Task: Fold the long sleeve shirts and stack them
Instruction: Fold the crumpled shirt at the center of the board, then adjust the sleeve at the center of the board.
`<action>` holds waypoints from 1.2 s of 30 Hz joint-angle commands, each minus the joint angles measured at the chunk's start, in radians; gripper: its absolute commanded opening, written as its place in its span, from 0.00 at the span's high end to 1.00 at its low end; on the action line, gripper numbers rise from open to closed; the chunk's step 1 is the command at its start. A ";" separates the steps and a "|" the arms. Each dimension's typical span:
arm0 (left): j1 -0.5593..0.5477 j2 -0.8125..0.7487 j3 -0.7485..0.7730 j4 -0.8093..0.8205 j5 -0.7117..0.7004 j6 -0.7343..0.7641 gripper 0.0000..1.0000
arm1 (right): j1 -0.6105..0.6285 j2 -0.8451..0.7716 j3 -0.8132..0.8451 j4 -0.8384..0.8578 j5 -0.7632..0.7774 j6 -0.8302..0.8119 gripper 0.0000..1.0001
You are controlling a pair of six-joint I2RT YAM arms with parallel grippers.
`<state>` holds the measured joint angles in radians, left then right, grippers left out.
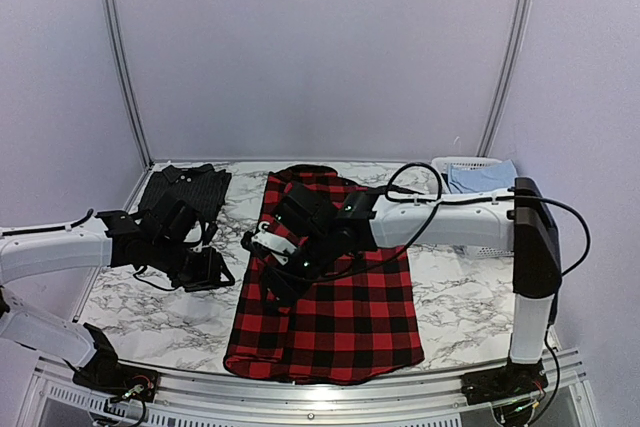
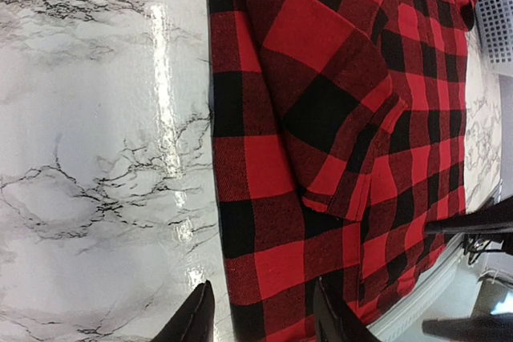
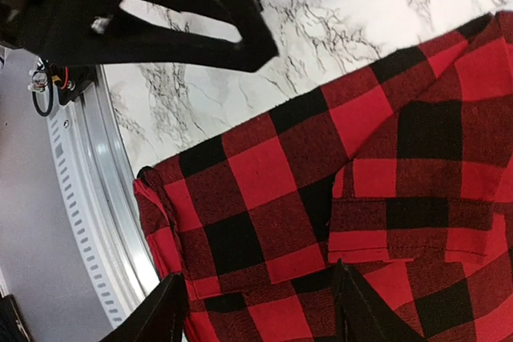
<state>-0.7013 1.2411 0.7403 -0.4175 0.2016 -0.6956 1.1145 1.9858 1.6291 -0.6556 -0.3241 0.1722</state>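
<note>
Jaws of the left gripper [image 2: 263,282] and right gripper [image 3: 258,274] are seen parted and empty at the plaid shirt [image 1: 330,297], spread lower centre; the charcoal shirt [image 1: 185,187] lies upper left. Risk is judged: uneven or single-layer grasps would skew the fold.

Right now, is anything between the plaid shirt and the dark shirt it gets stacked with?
Nothing visible lies on the marble table between the plaid shirt and the dark shirt. The left arm reaches across that gap above the table, with the left pincer open and empty.
</note>
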 commanded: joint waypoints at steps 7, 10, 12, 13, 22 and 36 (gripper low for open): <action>-0.008 0.006 -0.007 0.064 0.094 0.037 0.45 | -0.109 -0.161 -0.297 0.297 0.118 0.182 0.44; -0.015 0.032 -0.001 0.083 0.096 0.031 0.45 | -0.137 -0.144 -0.356 0.408 0.075 0.170 0.44; -0.017 0.041 -0.001 0.095 0.094 0.026 0.45 | -0.156 -0.122 -0.384 0.480 0.042 0.153 0.44; -0.017 0.042 -0.002 0.103 0.093 0.021 0.45 | -0.163 -0.114 -0.401 0.514 0.041 0.143 0.43; -0.017 0.052 -0.008 0.129 0.102 0.012 0.44 | -0.171 -0.017 -0.384 0.682 0.044 0.082 0.43; -0.017 0.065 -0.007 0.138 0.114 0.024 0.45 | -0.154 0.003 -0.331 0.568 0.121 0.078 0.83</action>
<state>-0.7147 1.2976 0.7383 -0.2951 0.3004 -0.6842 0.9485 1.9785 1.2366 -0.0582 -0.1917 0.2588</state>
